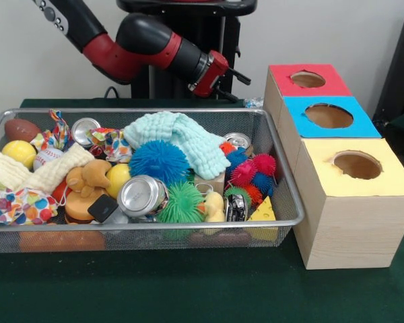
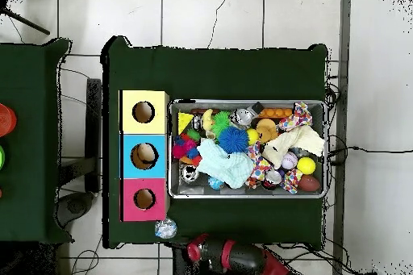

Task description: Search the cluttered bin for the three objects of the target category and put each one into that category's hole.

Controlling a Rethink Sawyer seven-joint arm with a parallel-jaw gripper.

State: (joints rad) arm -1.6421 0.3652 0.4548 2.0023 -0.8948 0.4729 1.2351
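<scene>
Bottles are hard to find in the bin (image 1: 283, 222): among the balls, cloths and cans none shows clearly. One crumpled clear bottle (image 2: 165, 228) seems to lie outside on the desk (image 2: 242, 70), at the far corner by the red box (image 2: 144, 199), just beside the arm's base. The hand (image 1: 237, 86) hangs drawn back low beyond the bin's far rim, toward the boxes; whether it is open or closed I cannot tell. That bottle's long axis cannot be read. Room above the bin is open; the boxes' wall bounds one side. Any bottles still inside probably lie under the mint cloth (image 1: 182, 138) or spiky balls.
</scene>
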